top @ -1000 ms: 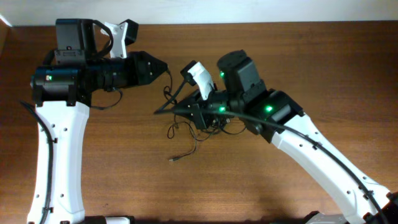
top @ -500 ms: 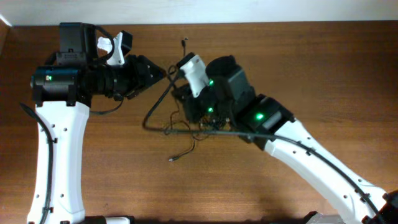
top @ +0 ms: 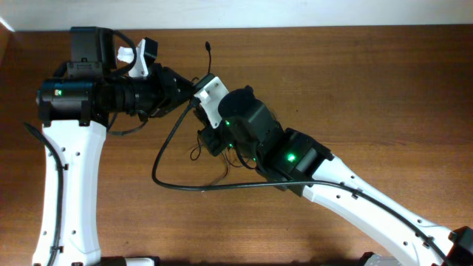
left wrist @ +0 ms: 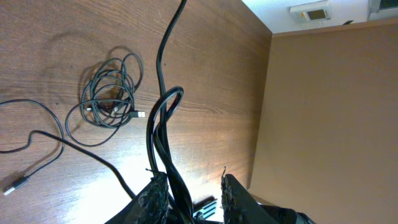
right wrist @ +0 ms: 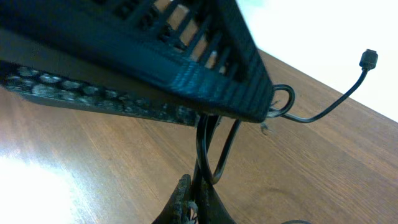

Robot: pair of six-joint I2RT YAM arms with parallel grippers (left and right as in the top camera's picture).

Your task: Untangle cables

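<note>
Right gripper [right wrist: 193,202] pinches a black cable [right wrist: 199,149]; it runs lengthwise between the parted jaws of the left gripper [left wrist: 191,183], near the worktop's [top: 369,81] far edge.

Both arms meet at upper centre; left gripper [left wrist: 191,190] jaws stand apart, right gripper [right wrist: 194,198] pinches the cables [right wrist: 202,140]

The left arm [top: 66,148] and right arm [top: 332,188] meet above a wooden table [top: 384,89]. A black cable [top: 154,171] loops widely from that spot.
</note>
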